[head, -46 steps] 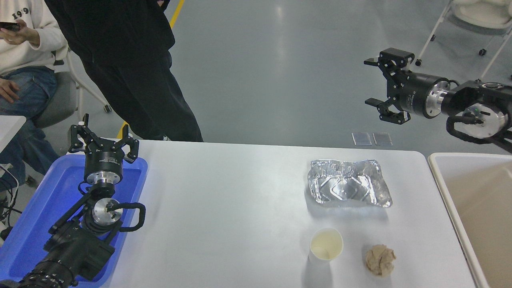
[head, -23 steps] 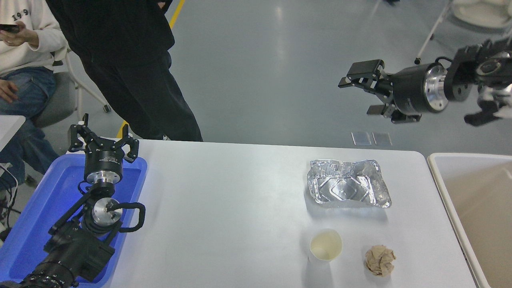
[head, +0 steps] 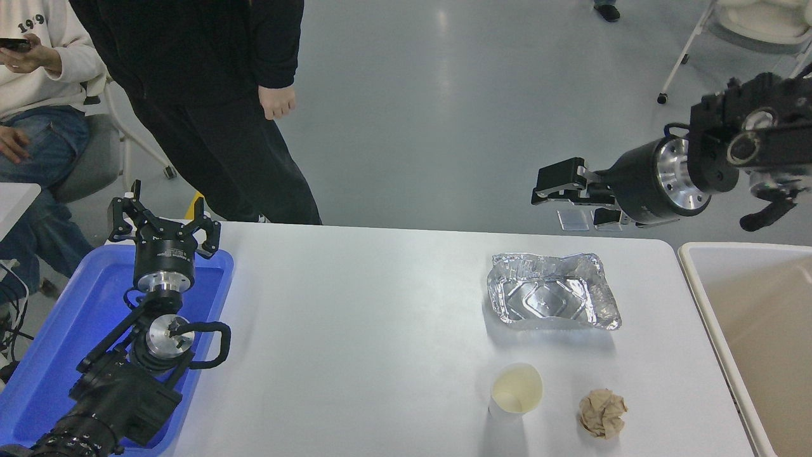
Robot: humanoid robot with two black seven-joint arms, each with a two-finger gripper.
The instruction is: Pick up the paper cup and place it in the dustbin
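Observation:
The paper cup (head: 517, 388), white with a cream inside, stands upright on the white table (head: 355, 330) near its front edge. At the table's right end sits the beige dustbin (head: 696, 274), only partly in view. My right gripper (head: 566, 204) hangs in the air beyond the table's far right edge, well above and behind the cup. It points left, its fingers are open and it holds nothing. My left gripper (head: 163, 222) is parked open over the blue tray at the lower left.
A crinkled silver foil tray (head: 553, 298) lies between the cup and the right gripper. A crumpled brown paper ball (head: 602, 412) sits just right of the cup. The blue tray (head: 76, 324) fills the left edge. One person stands and another sits at the far left.
My right arm has swung level to the left, toward the table's far right edge, and the gripper has rotated. The standing person's hand has come into view.

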